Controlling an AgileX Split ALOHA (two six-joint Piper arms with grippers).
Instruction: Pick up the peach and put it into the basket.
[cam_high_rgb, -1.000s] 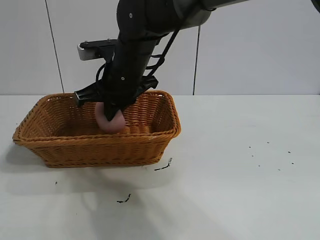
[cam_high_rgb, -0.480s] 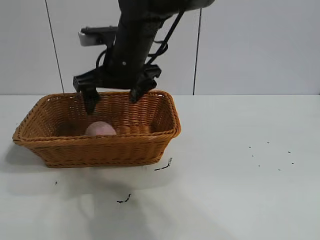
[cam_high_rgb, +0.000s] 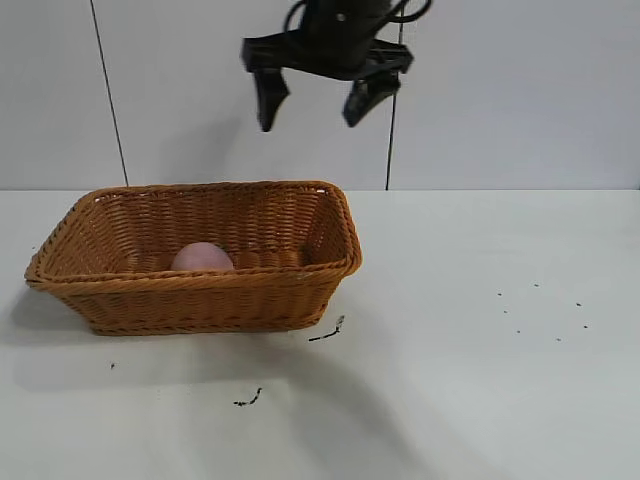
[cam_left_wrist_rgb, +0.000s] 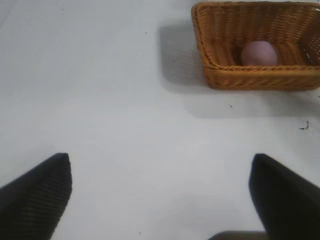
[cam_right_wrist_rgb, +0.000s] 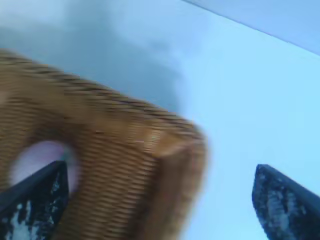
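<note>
The pale-pink peach (cam_high_rgb: 202, 257) lies inside the orange-brown wicker basket (cam_high_rgb: 200, 290), near its middle left. My right gripper (cam_high_rgb: 308, 122) hangs open and empty, high above the basket's right half. In the right wrist view the open gripper (cam_right_wrist_rgb: 157, 200) looks down on the basket's corner (cam_right_wrist_rgb: 130, 150), with the peach (cam_right_wrist_rgb: 40, 157) beside one finger. My left gripper (cam_left_wrist_rgb: 160, 200) is open and empty over bare table, far from the basket (cam_left_wrist_rgb: 260, 75) and peach (cam_left_wrist_rgb: 259, 53).
The basket sits at the left of a white table (cam_high_rgb: 480, 380). Small black specks lie in front of the basket (cam_high_rgb: 327, 330) and further forward (cam_high_rgb: 248, 400). A white wall stands behind.
My right gripper let go of the peach, which dropped to the basket floor. The gripper then rose well above the basket and shifted right, staying open.
</note>
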